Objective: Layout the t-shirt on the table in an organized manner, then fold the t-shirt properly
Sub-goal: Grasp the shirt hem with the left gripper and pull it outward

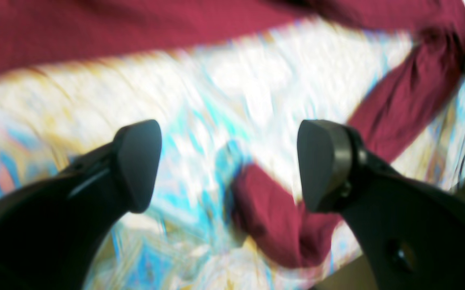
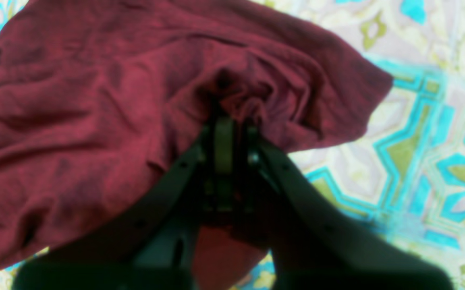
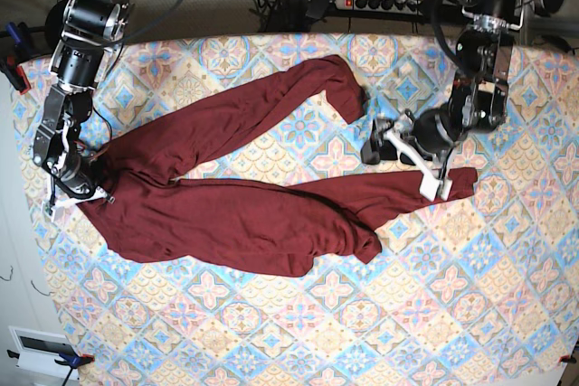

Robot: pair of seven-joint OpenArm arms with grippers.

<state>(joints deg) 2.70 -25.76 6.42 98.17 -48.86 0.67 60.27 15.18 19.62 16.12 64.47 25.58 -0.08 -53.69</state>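
While spread only partly across the bench [image 3: 507, 250], t-shirt [image 3: 226, 214] noted as crumpled: body bunched toward the left edge, one long sleeve running up toward the far centre, the other stretching right to a cuff near the right side. Judged light, soft and limp; likely to sag and wrinkle when lifted, unlikely to slip on the cloth-covered surface. Best taken at cuffs, shoulders or hem corners, so as to draw it flat.

Left end effector [image 1: 229, 165] found with jaws wide apart, holding nothing, hovering well above bare cloth between the two sleeves. Right end effector [image 2: 224, 121] found clamped on a gathered fold of the garment at the left edge.

Surface: patterned cloth in blue, pink and cream tiles, far larger than the garment. Beyond the left edge, cables and a power strip [image 3: 384, 2] observed.
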